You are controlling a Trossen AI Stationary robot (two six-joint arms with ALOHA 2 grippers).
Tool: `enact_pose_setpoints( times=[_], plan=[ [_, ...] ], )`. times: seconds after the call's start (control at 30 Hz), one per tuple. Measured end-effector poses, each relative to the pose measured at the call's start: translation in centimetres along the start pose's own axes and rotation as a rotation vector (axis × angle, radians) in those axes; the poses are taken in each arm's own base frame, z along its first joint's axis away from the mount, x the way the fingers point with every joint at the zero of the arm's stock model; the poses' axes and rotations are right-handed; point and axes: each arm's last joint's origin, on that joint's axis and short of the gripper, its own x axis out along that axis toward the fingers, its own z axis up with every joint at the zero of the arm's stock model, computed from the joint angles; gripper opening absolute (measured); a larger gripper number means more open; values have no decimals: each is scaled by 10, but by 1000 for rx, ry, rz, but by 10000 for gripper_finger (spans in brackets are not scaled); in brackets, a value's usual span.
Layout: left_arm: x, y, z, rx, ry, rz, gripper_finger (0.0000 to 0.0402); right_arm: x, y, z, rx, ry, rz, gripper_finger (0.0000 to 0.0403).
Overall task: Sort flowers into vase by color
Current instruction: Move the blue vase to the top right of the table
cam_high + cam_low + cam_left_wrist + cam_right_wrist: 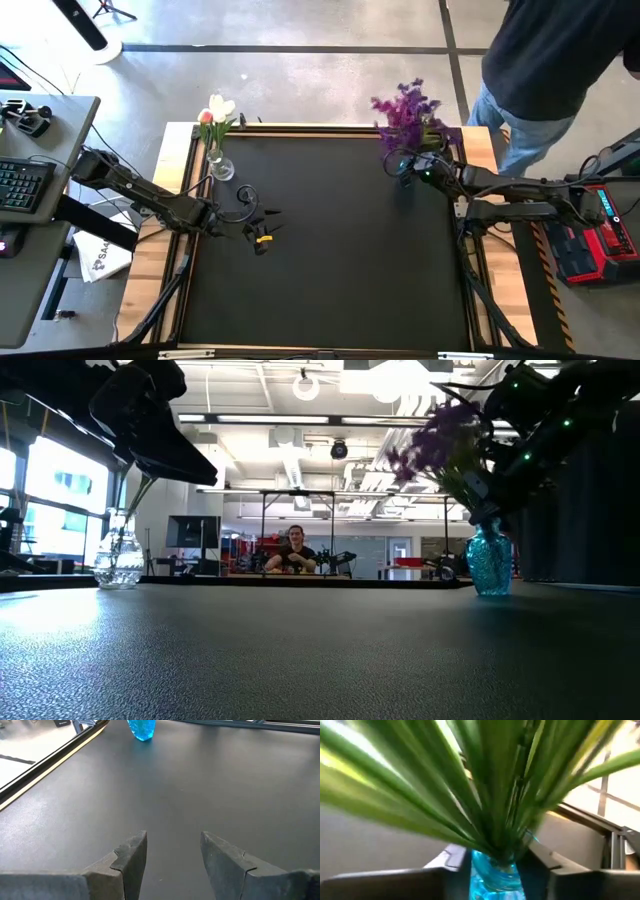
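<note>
The blue glass vase [403,163] stands at the table's far right and holds the bushy purple flowers [405,110]; in the low view the vase [488,560] and the blossoms [440,435] show again. My right gripper [495,857] is open, its fingers flanking the green stems [495,795] just above the vase's mouth [496,872]. A clear vase [220,165] at the far left holds white and pink tulips [216,110]. My left gripper [172,837] is open and empty above the mat [330,270], near that vase. My right gripper comes slanting down from the table's right side, one finger [452,860] on each side of the stem bundle at the blue vase's neck [492,877]. I cannot tell whether either finger touches the stems or the glass. The vase stands upright on the table.
A person in a dark top and jeans [545,70] stands at the table's far right corner. A raised wooden rim [300,128] borders the black mat. A desk with a keyboard [25,185] sits to the left. Another person [295,550] sits far behind the table.
</note>
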Motion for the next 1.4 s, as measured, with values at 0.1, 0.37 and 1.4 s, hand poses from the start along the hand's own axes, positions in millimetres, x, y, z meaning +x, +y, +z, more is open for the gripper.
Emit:
enact_pose_setpoints(
  times=[0.1,0.37,1.4],
  plan=[
    [0,0,0,0,-1,0,172,0,0,0,0,3,7,67],
    [0,0,0,-2,-1,-1,172,0,0,0,-6,4,0,28],
    [0,-1,0,-14,3,-28,172,-11,-18,-3,86,73,100,268]
  ],
)
